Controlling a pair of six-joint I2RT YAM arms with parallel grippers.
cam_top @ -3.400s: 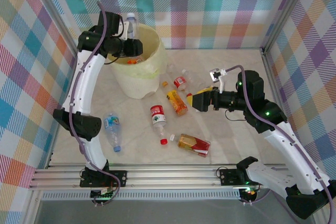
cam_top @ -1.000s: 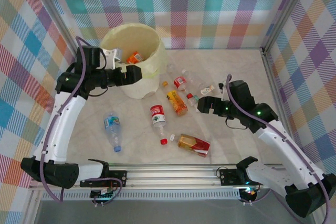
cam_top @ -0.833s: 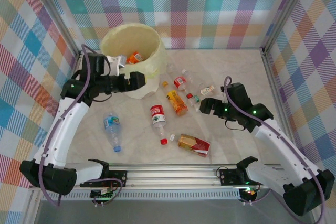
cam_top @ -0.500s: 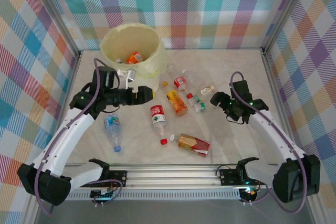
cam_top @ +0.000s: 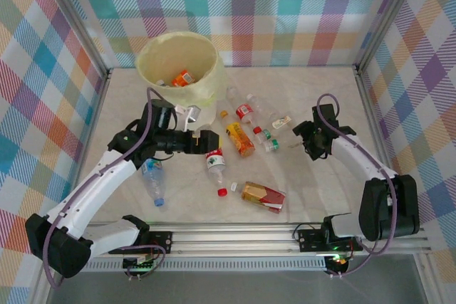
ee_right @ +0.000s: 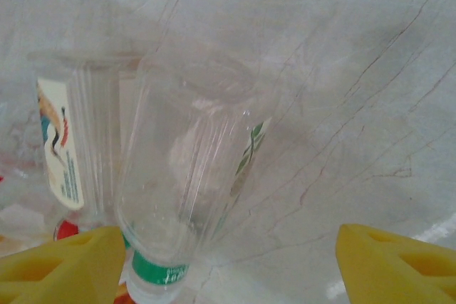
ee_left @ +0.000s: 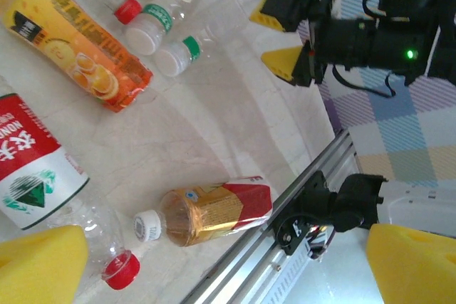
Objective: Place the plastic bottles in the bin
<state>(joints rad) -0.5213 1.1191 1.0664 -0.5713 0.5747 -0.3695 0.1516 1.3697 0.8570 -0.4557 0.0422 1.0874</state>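
Top external: left gripper (cam_top: 202,138), spread wide, swung from bin (cam_top: 203,89) to red-labelled bottle (cam_top: 212,154); right gripper (cam_top: 298,137), spread, by clear bottle (cam_top: 268,142)

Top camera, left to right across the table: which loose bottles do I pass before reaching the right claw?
blue-label bottle → red-label bottle → orange-label bottle → green-capped clear bottle → right claw

White arms (cam_top: 92,186), black joints (cam_top: 385,211), yellow fingertips (ee_left: 39,261).
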